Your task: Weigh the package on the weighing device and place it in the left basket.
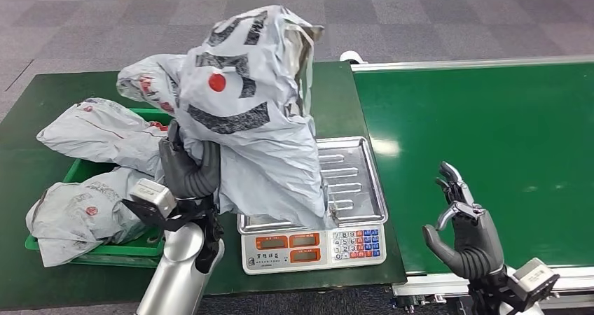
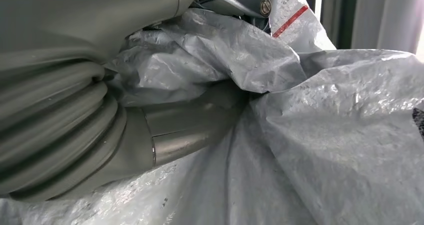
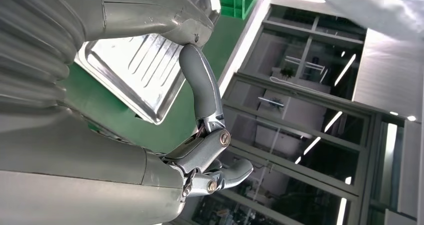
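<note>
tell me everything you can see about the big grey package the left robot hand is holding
The package is a large, crumpled grey plastic mailer bag with bold dark lettering and a red dot. It is held upright, its lower end in the air above the left part of the scale's steel tray. The left robot hand grips its left side, fingers sunk into the wrinkled film. Behind it lie more grey bags in the green basket.

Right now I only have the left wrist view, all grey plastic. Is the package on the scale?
Observer: The package has its lower end in the air, above the scale's steel tray; the left hand grips its side.
Operator: Basket free?
Observer: The green basket, left of the scale, already holds several grey bags.
Operator: Right hand?
Observer: The right hand holds nothing, fingers spread, above the green conveyor belt.
</note>
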